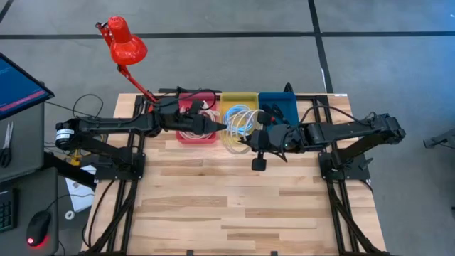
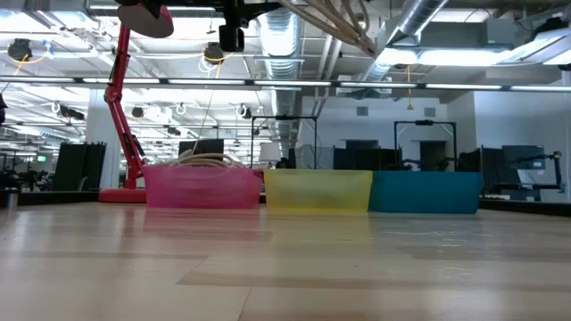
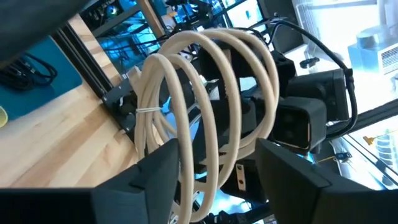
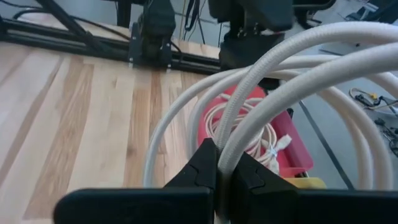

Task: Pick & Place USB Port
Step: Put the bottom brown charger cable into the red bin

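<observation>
A coil of cream USB cable (image 1: 238, 124) hangs in the air over the yellow bin and its near edge. My right gripper (image 4: 219, 155) comes in from the table's right and is shut on the coil. My left gripper (image 3: 217, 149) reaches in level from the left. Its fingers are open, and the coil's loops (image 3: 211, 112) run between them. The red bin holds another coiled cream cable (image 4: 258, 134). My right gripper pinches the coil's strands (image 4: 233, 140) between its two fingers, which slant down from the table's right. The coil stands lifted clear above the bins, its loops rising past the fingers. My left gripper has the strands (image 3: 198, 180) between its open fingers; whether a finger touches them, I cannot tell.
A blue bin (image 1: 279, 107) with dark cables stands right of the yellow one, in a row along the far edge. A red desk lamp (image 1: 124, 43) rises at the far left. The bare wooden tabletop (image 1: 227, 206) stretches toward the near edge.
</observation>
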You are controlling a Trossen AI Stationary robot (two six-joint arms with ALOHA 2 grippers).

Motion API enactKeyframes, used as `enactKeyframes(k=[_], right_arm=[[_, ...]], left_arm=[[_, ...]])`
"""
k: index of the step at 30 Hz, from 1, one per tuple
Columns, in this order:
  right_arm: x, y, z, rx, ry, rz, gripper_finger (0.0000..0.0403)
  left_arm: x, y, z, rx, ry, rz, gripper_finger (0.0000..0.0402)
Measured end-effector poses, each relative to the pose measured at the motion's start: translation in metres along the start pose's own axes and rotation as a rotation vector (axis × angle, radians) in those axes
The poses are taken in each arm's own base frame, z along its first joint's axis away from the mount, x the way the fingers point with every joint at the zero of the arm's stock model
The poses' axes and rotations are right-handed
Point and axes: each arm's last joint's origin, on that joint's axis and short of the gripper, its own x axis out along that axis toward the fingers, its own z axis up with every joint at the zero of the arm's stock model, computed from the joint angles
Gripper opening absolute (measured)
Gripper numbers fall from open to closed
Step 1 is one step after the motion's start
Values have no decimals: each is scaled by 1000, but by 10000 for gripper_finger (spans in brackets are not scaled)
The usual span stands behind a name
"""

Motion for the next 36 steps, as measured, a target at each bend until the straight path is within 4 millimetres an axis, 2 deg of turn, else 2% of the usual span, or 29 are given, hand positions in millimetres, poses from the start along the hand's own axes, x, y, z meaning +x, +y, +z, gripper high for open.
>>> enactKeyframes(k=[5,16,26,31,36], right_arm=[[1,-4,3,12,-34,-15,0],[5,-14,5,23,-64,8,0],[40,-1,-4,7,-17,40,0],[42,-1,-2,14,-36,37,0],[37,-3,1,23,-60,33,0]], left_arm=[[0,0,-1,-2,3,-2,227],[0,0,1,-2,-37,22,214],[0,1,1,0,-59,39,211],[0,1,1,1,-61,37,175],[0,1,1,40,-57,37,99]])
